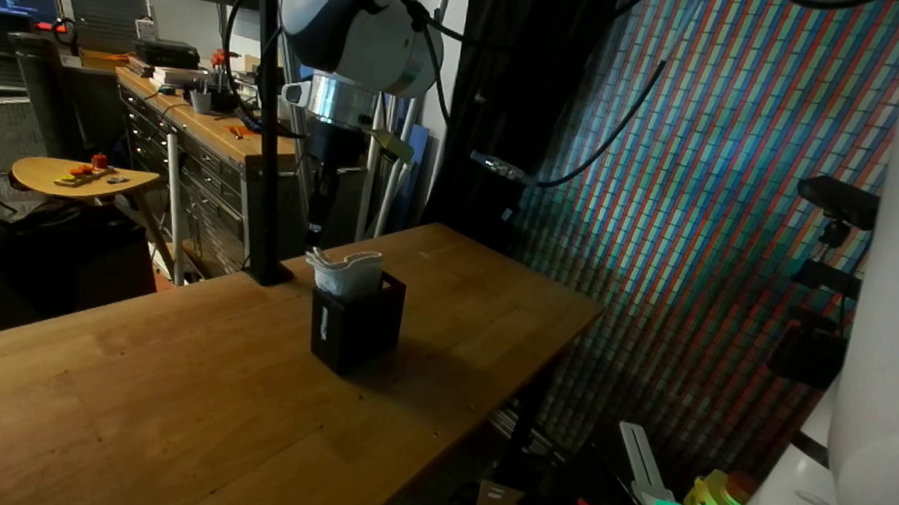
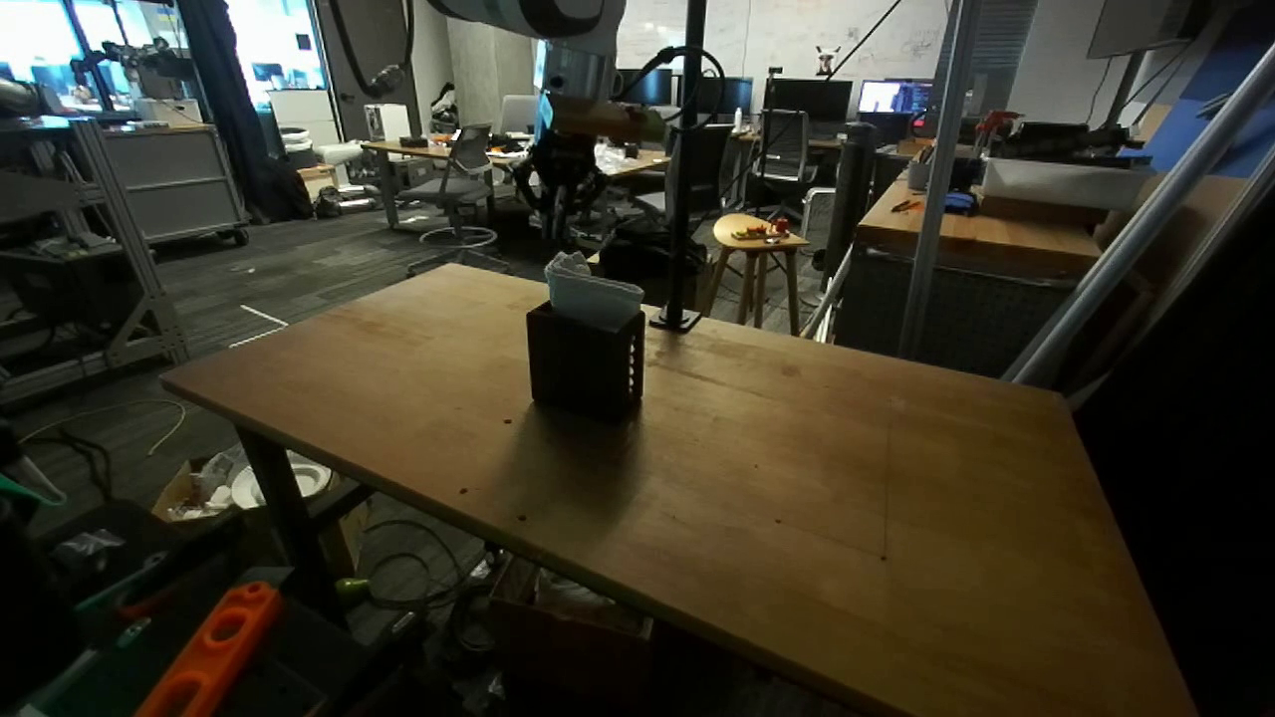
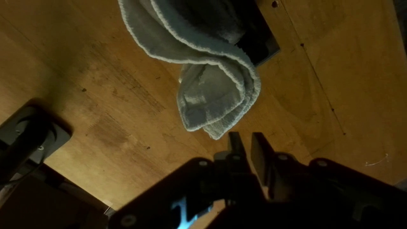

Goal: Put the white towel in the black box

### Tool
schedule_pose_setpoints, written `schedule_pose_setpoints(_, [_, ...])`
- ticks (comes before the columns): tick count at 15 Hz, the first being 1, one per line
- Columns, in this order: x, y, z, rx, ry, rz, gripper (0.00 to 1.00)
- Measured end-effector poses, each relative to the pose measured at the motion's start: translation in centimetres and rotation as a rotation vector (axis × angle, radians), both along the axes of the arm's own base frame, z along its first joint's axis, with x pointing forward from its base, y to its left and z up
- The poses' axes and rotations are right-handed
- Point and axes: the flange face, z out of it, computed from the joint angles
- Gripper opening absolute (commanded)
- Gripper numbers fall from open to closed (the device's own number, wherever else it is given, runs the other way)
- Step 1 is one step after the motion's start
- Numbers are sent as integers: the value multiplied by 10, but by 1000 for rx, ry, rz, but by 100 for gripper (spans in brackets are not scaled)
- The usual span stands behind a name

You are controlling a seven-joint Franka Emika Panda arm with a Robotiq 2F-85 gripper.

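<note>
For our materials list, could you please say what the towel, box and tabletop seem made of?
White towel: soft, matte cloth, perhaps terry, given its folds and fuzzy edges.
Black box: perhaps rigid plastic, dull-looking, with straight edges; wood or metal possible.
Tabletop: wood, seemingly satin, showing grain and seams.

The towel (image 1: 348, 275) stands up out of the black box (image 1: 356, 336) and takes up much of its mouth, leaving a dark gap at one end. The pincer (image 3: 246, 135) hangs above and near the towel, jaws slightly apart with a narrow slit between. A black post (image 1: 266, 155) rises at the edge of the surface (image 1: 175, 407), near the box, and blocks passage there; a cable (image 1: 229, 36) loops around or past it, which cannot be told. In both exterior views, broad bare wood gives a hand room on the box's remaining sides.
</note>
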Motion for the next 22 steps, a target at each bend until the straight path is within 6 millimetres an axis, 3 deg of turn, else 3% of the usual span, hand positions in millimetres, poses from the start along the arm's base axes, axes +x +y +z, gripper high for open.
schedule_pose_setpoints(6, [-3, -2, -11, 0, 15, 32, 93])
schedule_pose_setpoints(8, [-3, -4, -13, 0, 17, 39, 100])
schedule_pose_setpoints(19, [-2, -19, -39, 0, 52, 49, 100])
schedule_pose_setpoints(20, [-2, -19, -41, 1, 54, 50, 96])
schedule_pose_setpoints(21, [-2, -19, -43, 1, 56, 51, 74])
schedule_pose_setpoints(22, [-2, -19, -45, 2, 58, 52, 72])
